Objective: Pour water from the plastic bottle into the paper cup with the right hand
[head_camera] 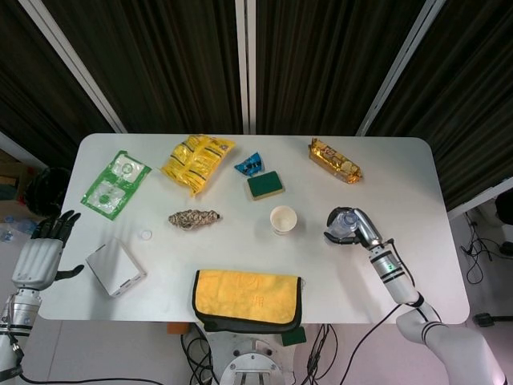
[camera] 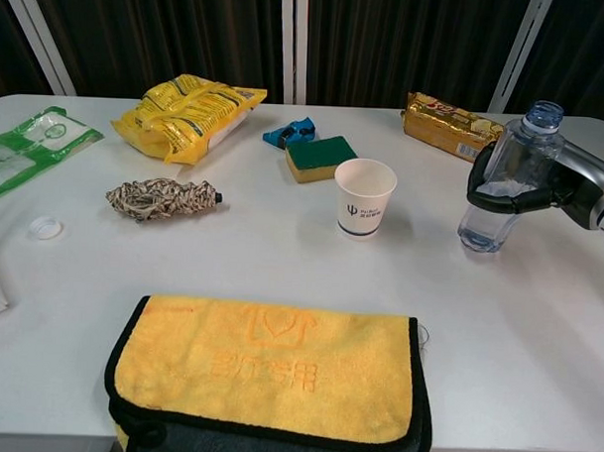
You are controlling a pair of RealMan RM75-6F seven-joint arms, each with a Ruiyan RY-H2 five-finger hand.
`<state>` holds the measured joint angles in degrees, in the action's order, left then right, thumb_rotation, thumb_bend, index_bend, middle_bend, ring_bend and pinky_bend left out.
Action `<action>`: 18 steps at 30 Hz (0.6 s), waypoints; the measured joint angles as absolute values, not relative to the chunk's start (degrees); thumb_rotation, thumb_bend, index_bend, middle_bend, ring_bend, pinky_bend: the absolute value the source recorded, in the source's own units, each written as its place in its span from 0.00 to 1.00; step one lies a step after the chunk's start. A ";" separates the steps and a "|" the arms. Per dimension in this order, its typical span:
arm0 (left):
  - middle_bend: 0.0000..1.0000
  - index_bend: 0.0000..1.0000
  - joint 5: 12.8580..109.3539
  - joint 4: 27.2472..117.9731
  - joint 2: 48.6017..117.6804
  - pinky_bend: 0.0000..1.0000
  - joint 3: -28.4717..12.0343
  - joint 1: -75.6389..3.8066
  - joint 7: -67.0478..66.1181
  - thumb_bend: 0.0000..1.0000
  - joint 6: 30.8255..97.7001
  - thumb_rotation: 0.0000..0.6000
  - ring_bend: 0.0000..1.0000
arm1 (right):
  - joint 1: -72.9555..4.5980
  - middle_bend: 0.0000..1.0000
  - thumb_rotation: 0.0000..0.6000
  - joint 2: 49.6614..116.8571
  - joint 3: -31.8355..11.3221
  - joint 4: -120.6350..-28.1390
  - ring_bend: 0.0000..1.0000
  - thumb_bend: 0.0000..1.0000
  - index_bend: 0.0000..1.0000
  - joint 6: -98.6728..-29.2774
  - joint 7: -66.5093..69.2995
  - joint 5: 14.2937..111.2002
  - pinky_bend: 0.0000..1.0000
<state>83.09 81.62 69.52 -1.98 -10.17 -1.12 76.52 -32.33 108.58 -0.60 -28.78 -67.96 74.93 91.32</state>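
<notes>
The clear plastic bottle point(camera: 504, 183) stands upright and uncapped to the right of the paper cup point(camera: 364, 195), with its base at the tabletop. My right hand point(camera: 541, 190) grips the bottle around its middle, dark fingers point(camera: 494, 196) wrapped across the front. In the head view the bottle point(head_camera: 344, 221) and right hand point(head_camera: 358, 230) sit about a hand's width right of the cup point(head_camera: 283, 219). The cup stands upright and apart from the bottle. My left hand point(head_camera: 46, 249) hangs open beyond the table's left edge, fingers spread.
A yellow cloth on a dark pouch point(camera: 267, 369) lies at the front. A green sponge point(camera: 321, 155), a blue wrapper point(camera: 290, 132) and a gold packet point(camera: 451, 124) lie behind the cup. A yellow bag point(camera: 187, 113), rope bundle point(camera: 162, 198) and white cap point(camera: 45, 227) lie left.
</notes>
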 measured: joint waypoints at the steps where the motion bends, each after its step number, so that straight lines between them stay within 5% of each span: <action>1: 0.07 0.08 83.10 81.61 69.53 0.13 -1.96 -10.20 -1.14 0.09 76.49 1.00 0.02 | -32.30 0.58 1.00 108.87 -0.43 -28.26 0.42 0.32 0.79 -67.88 75.25 91.40 0.28; 18: 0.07 0.08 82.86 81.52 69.79 0.13 -1.66 -10.41 -1.44 0.09 75.99 1.00 0.02 | -32.43 0.56 1.00 111.42 1.53 -23.05 0.34 0.32 0.74 -66.36 76.62 92.26 0.22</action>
